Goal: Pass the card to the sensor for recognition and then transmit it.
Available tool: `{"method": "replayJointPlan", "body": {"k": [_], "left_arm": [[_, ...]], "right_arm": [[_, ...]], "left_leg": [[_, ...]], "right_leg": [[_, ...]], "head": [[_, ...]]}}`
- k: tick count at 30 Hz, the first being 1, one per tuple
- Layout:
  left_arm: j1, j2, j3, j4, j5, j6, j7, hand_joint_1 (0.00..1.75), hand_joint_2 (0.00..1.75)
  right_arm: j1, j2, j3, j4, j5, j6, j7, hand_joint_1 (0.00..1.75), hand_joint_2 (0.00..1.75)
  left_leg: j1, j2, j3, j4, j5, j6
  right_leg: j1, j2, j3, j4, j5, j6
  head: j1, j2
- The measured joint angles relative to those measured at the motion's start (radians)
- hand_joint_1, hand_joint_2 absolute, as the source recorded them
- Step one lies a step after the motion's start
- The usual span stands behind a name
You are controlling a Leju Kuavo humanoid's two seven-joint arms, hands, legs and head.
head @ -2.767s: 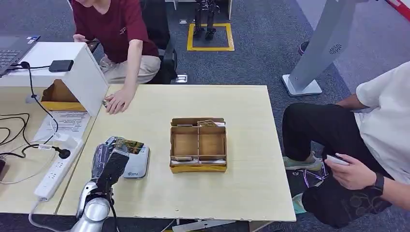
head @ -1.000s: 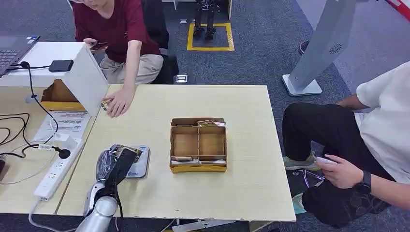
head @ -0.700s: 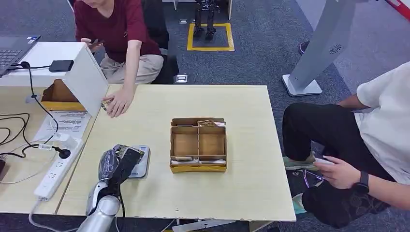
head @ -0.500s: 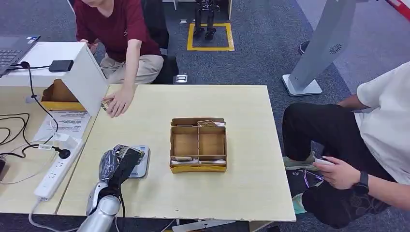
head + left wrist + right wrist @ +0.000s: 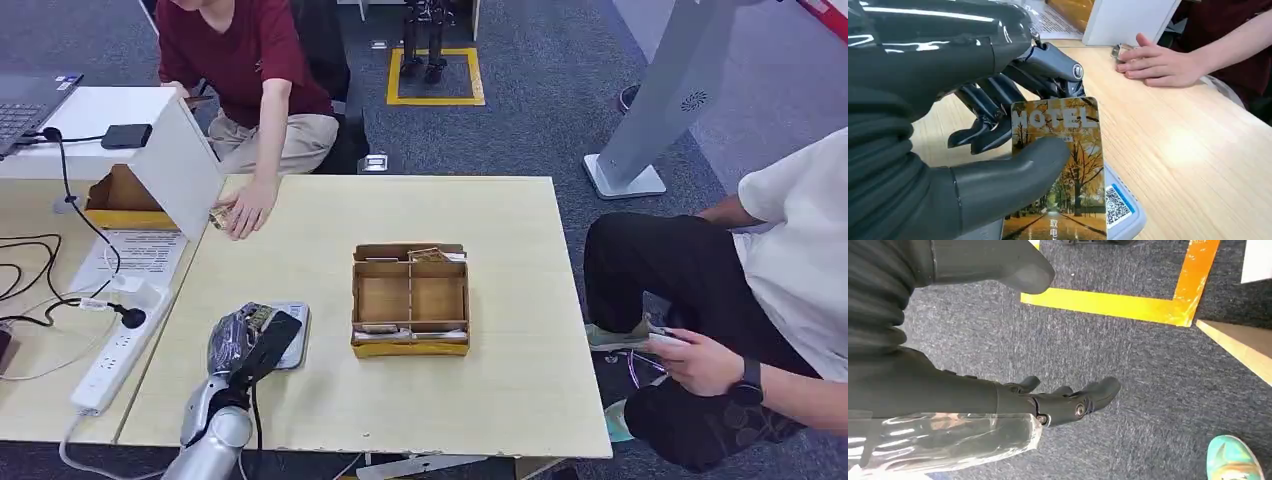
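Far left: a power strip (image 5: 112, 362) and cables lie on a side desk, beside a white box (image 5: 150, 140) with a carton beneath it. A seated person's hand (image 5: 243, 211) rests flat on the table (image 5: 520, 300) at its far-left corner.

Near left: the left hand (image 5: 243, 340) holds the card (image 5: 1063, 165), thumb (image 5: 1013, 177) pressed on the printed face and fingers (image 5: 998, 107) behind it. The card stands over the sensor (image 5: 292, 343), a flat grey pad with a blue QR label (image 5: 1118, 206); whether its lower edge touches the pad cannot be told.

Centre: a cardboard divider tray (image 5: 410, 300) stands just right of the sensor, cards in its far and near slots, the two middle compartments bare.

Right: a second seated person holds a phone beside the table. The right hand (image 5: 1068, 402) hangs over the carpet, fingers open, holding nothing.

Step in hand, as judged: presenting the card for reading. It is best done by lowering the card flat and close over the pad's face, square to it, pausing there steady, and maintaining the thumb's pressure so that the card does not slip. Transfer to the tray or the person would follow.
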Motion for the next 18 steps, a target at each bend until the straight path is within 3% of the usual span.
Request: {"method": "replayJointPlan", "body": {"k": [18], "left_arm": [[-0.003, 0.000, -0.002, 0.036, -0.042, 0.009, 0.026, 1.75, 1.75]], "right_arm": [[0.000, 0.001, -0.023, -0.007, 0.026, 0.005, -0.003, 0.00, 1.75]], "left_leg": [[0.000, 0.000, 0.000, 0.000, 0.000, 0.000]], "right_leg": [[0.000, 0.000, 0.001, 0.000, 0.000, 0.000]], "head": [[0.000, 0.000]]}}
